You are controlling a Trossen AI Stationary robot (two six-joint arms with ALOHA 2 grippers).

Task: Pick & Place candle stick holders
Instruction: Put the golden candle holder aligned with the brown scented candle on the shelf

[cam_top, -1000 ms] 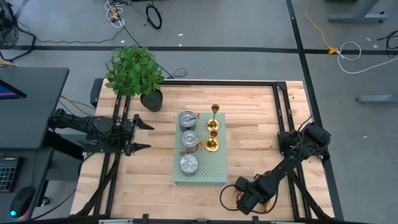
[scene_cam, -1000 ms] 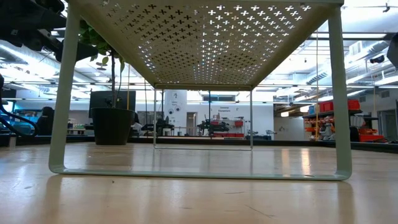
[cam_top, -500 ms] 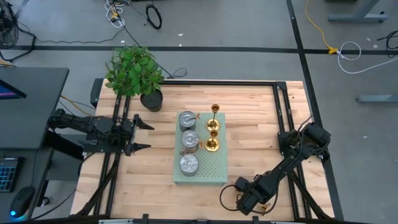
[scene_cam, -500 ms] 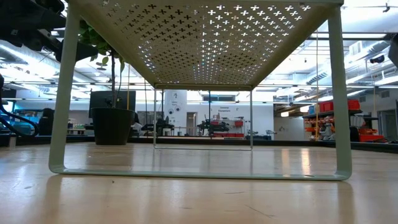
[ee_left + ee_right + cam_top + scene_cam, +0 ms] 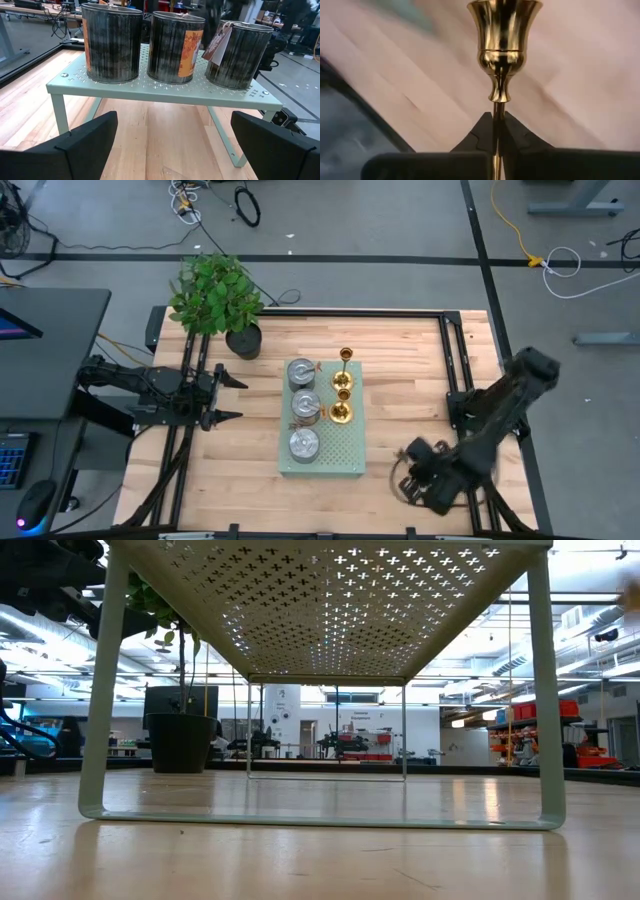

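Note:
My right gripper (image 5: 417,472) is over the table's near right part, to the right of the pale green perforated rack (image 5: 340,450). It is shut on a shiny brass candlestick (image 5: 503,35), whose cup shows beyond the fingertips in the right wrist view; its base is hidden. Other brass candlesticks (image 5: 342,385) stand in a row on the rack's right side, beside three grey tins (image 5: 304,406). My left gripper (image 5: 228,394) is open and empty at the table's left, facing the rack (image 5: 160,92). My right gripper pinches the candlestick's thin stem (image 5: 496,131), below the cup, between its two fingertips (image 5: 481,134). The cup end sticks out past the fingers. The base end is hidden behind the gripper. The table under it is blurred, and the gripper is well above the table.
A potted plant (image 5: 216,292) stands at the table's far left corner and also shows in the low view (image 5: 180,740). The rack's legs and underside fill the low view (image 5: 330,600). Bare wood lies between the rack and each arm.
My right arm has risen from its low folded pose by the near edge. Its gripper has gone toward the table's right and a little toward the far edge, and it shows blurred. My left arm has kept still.

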